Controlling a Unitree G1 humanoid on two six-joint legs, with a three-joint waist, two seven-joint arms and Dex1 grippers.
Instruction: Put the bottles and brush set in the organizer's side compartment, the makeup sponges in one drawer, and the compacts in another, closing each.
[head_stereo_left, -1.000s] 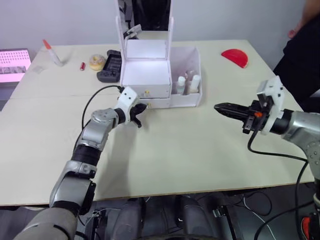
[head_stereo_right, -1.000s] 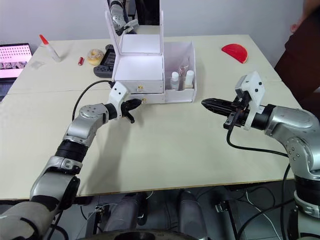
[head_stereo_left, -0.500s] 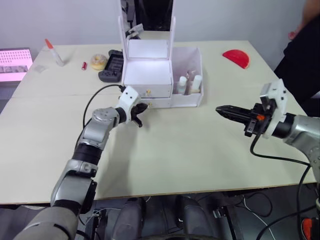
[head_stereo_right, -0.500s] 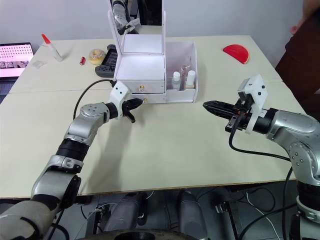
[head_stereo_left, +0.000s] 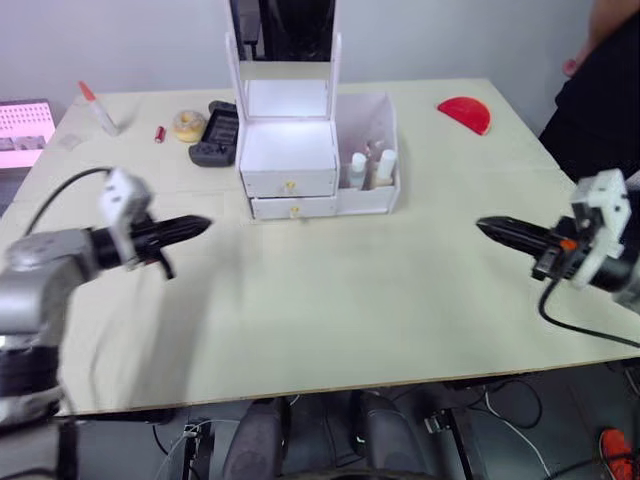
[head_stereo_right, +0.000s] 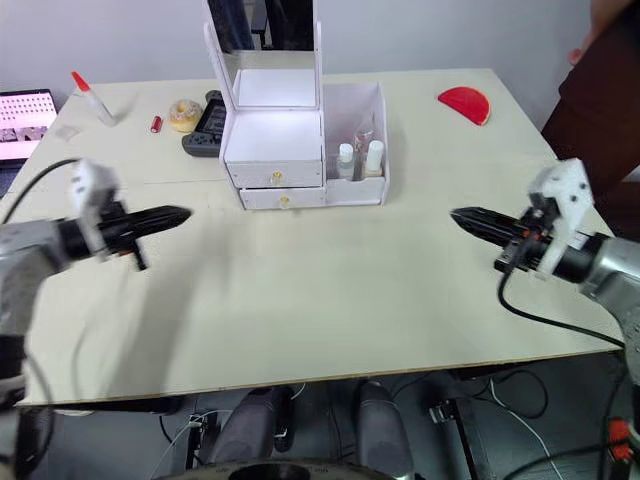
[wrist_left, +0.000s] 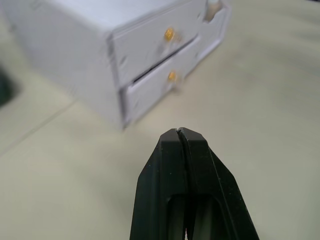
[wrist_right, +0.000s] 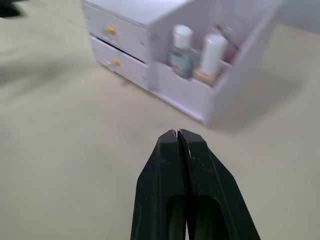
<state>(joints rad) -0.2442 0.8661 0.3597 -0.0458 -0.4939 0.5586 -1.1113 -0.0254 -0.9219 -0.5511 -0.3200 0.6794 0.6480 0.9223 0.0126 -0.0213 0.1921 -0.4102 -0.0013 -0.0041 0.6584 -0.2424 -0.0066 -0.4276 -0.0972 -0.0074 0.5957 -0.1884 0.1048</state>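
The white organizer (head_stereo_left: 290, 150) stands mid-table at the back with its mirror upright. Both gold-knobbed drawers (head_stereo_left: 292, 197) look pushed in. Two white-capped bottles (head_stereo_left: 358, 168) stand in the side compartment (head_stereo_left: 378, 200); I cannot make out the brush set among them. The makeup sponges and the compacts are out of view. My left gripper (head_stereo_left: 205, 224) hovers shut and empty well left of the organizer, pointing toward it. My right gripper (head_stereo_left: 483, 226) is also shut and empty, out to the right of the organizer. The left wrist view shows the drawer fronts (wrist_left: 165, 60) beyond my shut fingertips.
Behind the organizer on the left lie a yellowish ring-shaped roll (head_stereo_left: 186, 124), a black gadget (head_stereo_left: 215, 130), a small red item (head_stereo_left: 160, 133) and a red-tipped tube (head_stereo_left: 98, 105). A red half-disc (head_stereo_left: 465, 113) lies back right. A person (head_stereo_left: 600, 90) stands at the far right.
My left gripper has pulled back from the lower drawer's front, far to the left. The right gripper has drawn away to the right. The camera view has shifted slightly.
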